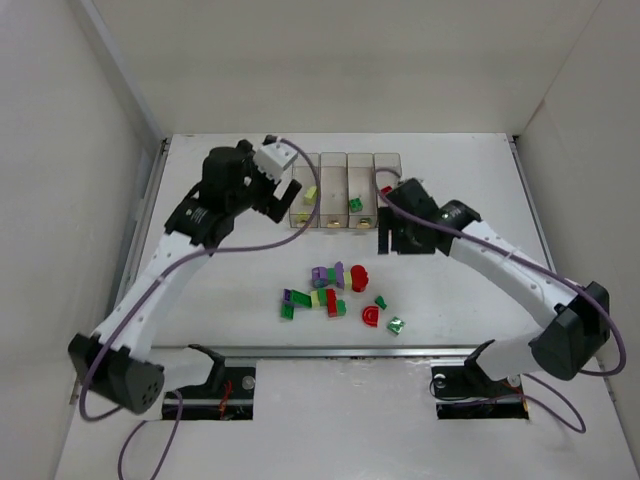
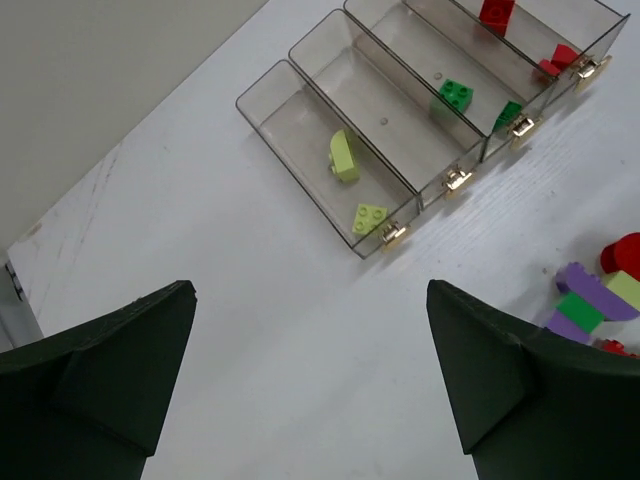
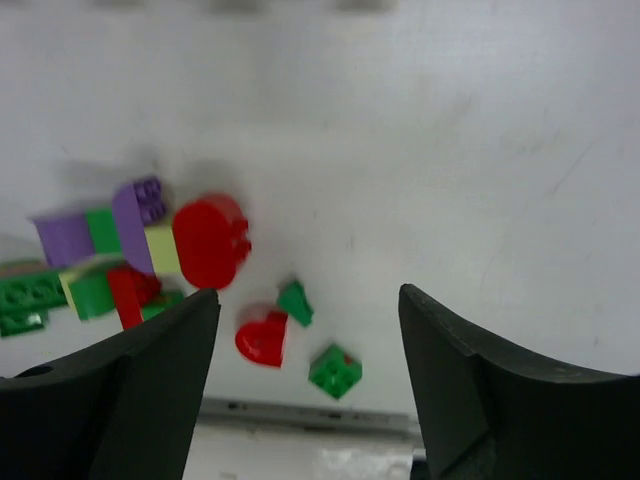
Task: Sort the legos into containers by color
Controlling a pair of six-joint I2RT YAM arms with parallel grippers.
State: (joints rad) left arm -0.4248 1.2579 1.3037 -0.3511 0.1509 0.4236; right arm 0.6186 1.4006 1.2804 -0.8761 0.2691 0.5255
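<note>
Both sets of jaws are spread and hold nothing. Our left gripper (image 2: 310,320) hangs near the containers (image 2: 300,130), our right gripper (image 3: 308,310) above the loose legos (image 3: 205,240). A few legos are binned; most sit clumped on the table (image 1: 450,300). Risk: we pinch into that clump and lift two colours, or scatter it.

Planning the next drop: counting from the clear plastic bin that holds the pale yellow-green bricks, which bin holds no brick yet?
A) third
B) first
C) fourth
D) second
D: in the left wrist view the second clear plastic bin lies bare, with pale yellow-green bricks on one side and green bricks on the other.
</note>
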